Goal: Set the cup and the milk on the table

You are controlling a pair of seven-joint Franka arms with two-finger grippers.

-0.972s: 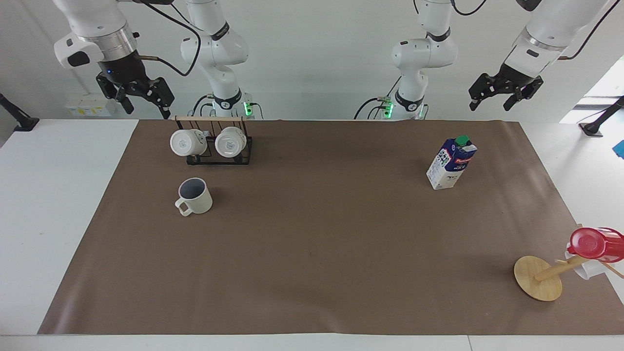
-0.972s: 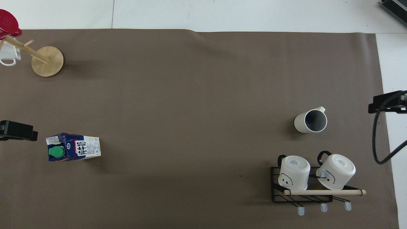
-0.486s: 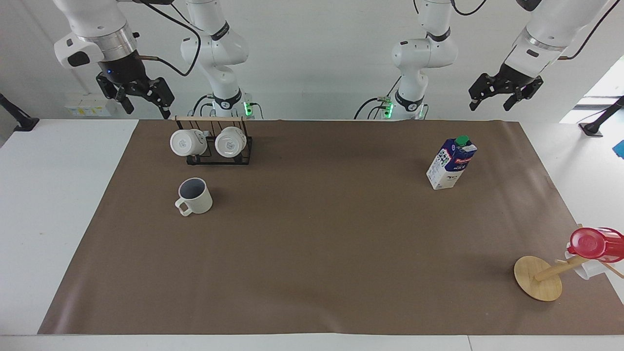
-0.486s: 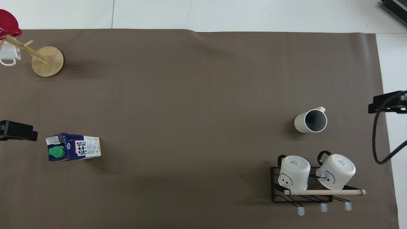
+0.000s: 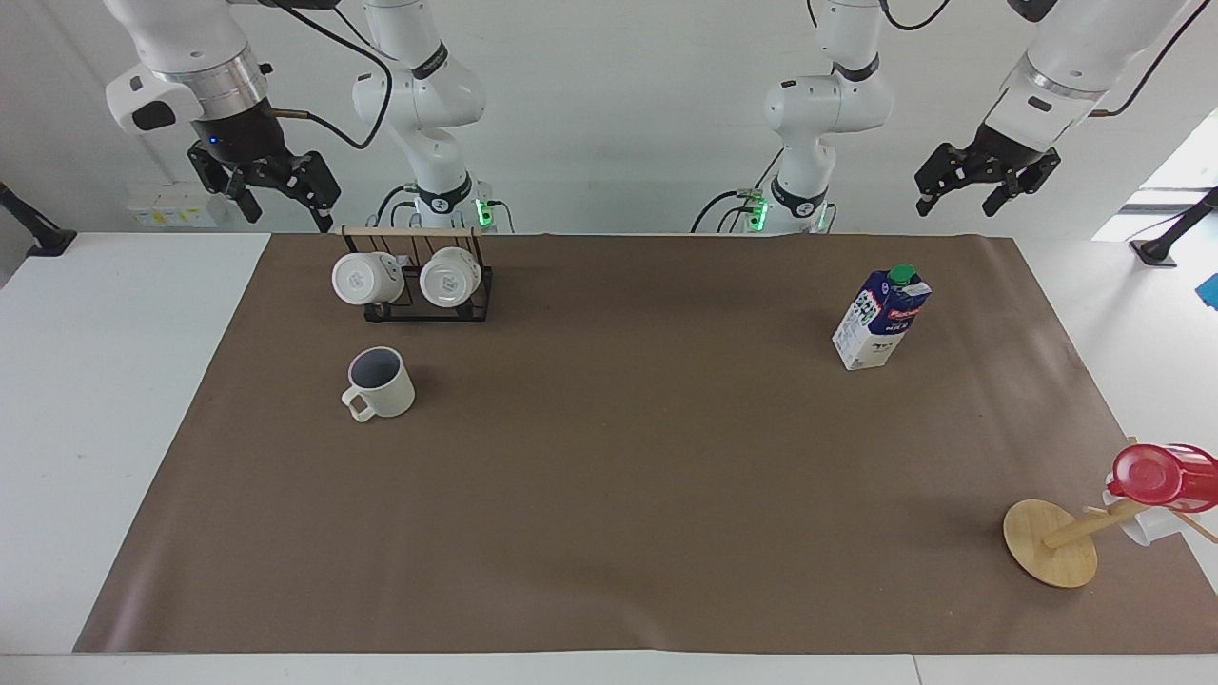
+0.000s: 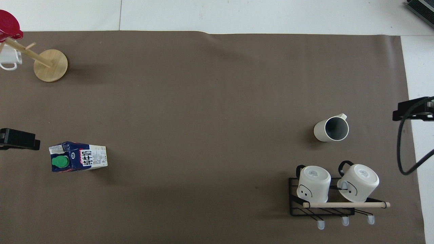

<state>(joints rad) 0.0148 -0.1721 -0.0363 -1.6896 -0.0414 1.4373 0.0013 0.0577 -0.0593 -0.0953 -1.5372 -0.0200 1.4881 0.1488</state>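
The cup (image 5: pixel 381 382), a cream-white mug with a greyish inside, stands upright on the brown sheet of the table (image 5: pixel 609 495) toward the right arm's end; it also shows in the overhead view (image 6: pixel 331 128). The milk (image 5: pixel 880 319), a blue and white carton with a green cap, stands upright on the sheet toward the left arm's end, and shows in the overhead view (image 6: pixel 78 157). My right gripper (image 5: pixel 285 214) hangs open and empty, high over the table's edge beside the mug rack. My left gripper (image 5: pixel 956 205) hangs open and empty, high over the table's edge near the milk.
A black wire rack (image 5: pixel 419 285) holding two white mugs stands nearer to the robots than the cup. A wooden mug tree (image 5: pixel 1051 542) carrying a red cup (image 5: pixel 1156 474) and a white mug stands at the left arm's end, farthest from the robots.
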